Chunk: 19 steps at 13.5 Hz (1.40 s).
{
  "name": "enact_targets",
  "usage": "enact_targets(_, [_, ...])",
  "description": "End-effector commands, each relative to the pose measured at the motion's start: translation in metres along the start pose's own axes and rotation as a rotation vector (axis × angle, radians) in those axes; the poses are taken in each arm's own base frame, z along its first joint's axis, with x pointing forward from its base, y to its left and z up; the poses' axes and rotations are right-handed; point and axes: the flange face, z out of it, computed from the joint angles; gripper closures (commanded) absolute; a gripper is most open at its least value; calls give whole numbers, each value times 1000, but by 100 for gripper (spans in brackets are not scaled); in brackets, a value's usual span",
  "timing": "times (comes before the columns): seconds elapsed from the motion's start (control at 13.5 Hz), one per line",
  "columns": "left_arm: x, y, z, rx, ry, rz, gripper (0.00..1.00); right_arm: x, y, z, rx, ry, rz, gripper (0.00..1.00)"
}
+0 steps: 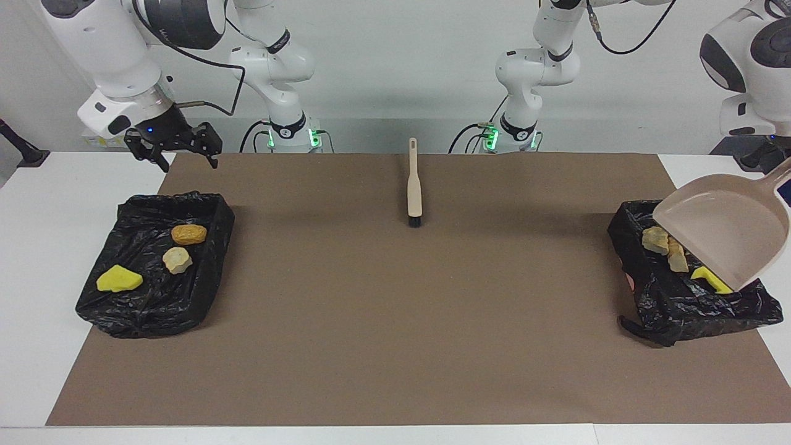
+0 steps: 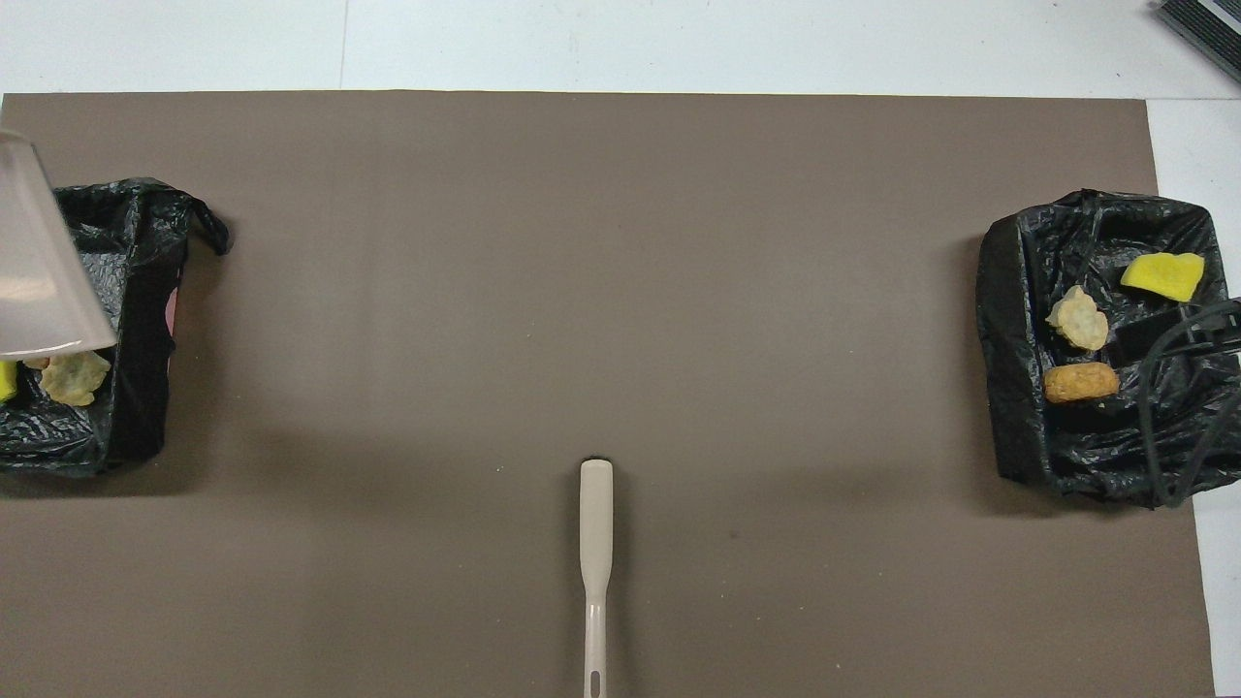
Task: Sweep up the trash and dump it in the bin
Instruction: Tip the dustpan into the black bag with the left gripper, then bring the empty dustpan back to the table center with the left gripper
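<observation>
the right gripper (image 1: pixel 175 147) hangs with its fingers spread wide and nothing between them, over the table edge at the right arm's end, above the rim of the bin (image 1: pixel 157 272) lined with black plastic there. that bin holds three pieces of trash: a yellow chunk (image 1: pixel 118 279), a pale lump (image 1: pixel 177 260) and a brown bread-like lump (image 1: pixel 189 234). the left gripper is out of sight past the picture's edge (closed, on the dustpan's handle as far as can be told). the beige dustpan (image 1: pixel 726 228) is tilted steeply, mouth down, over the second bin (image 1: pixel 680 296) at the left arm's end. in it lie two tan lumps (image 1: pixel 656 240) and a yellow piece (image 1: pixel 710 279) under the pan's lip. the brush (image 1: pixel 414 184) lies flat on the brown mat (image 1: pixel 395 321), mid-table, handle toward the robots.
</observation>
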Motion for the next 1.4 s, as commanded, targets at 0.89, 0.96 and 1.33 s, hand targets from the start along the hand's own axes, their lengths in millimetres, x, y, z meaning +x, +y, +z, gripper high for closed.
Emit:
enact_targets(0.89, [291, 163, -103, -387, 453, -1004, 100, -4, -16, -8, 7, 0, -37, 0])
enact_targets(0.96, [307, 169, -106, -401, 479, -1044, 100, -4, -17, -8, 7, 0, -38, 0])
enact_targets(1.33, [408, 223, -88, -500, 416, -1199, 100, -4, -17, -8, 7, 0, -38, 0])
